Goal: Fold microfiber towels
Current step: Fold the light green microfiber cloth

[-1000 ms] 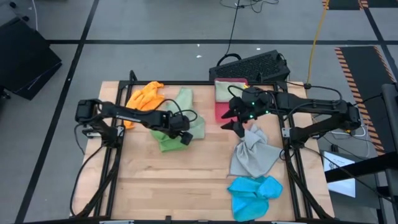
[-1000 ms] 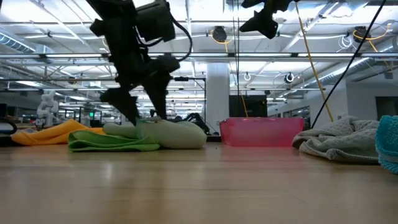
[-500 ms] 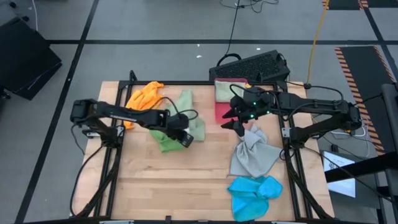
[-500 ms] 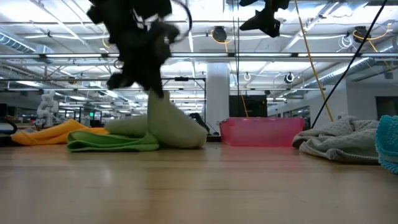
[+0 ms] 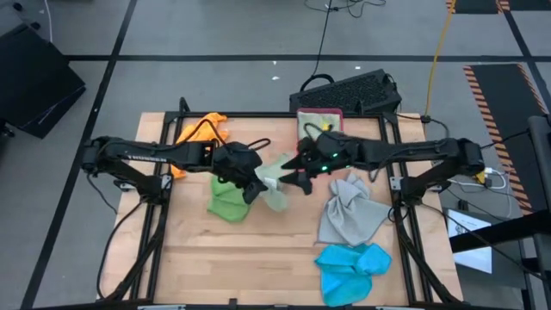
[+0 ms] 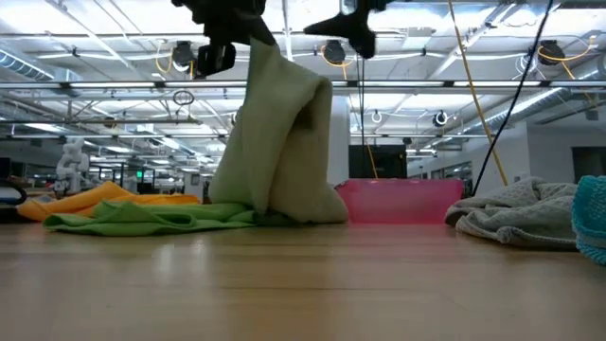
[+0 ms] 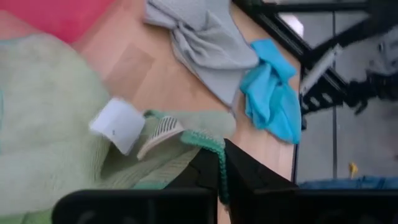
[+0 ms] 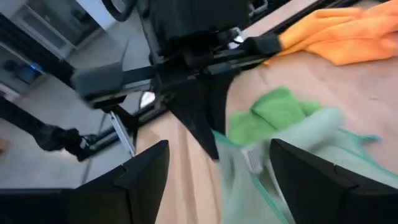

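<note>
The left gripper, at the high view's centre, pinches the sage towel by an edge; the cloth hangs from its shut jaws, its lower end on the table. The right gripper, jaws wide and holding nothing, hovers just right of that towel. Four other towels lie on the table: orange upper left, green beneath the left gripper, grey centre right, blue lower right. One pink tray sits at top centre. Behind is a hall with ceiling lights.
</note>
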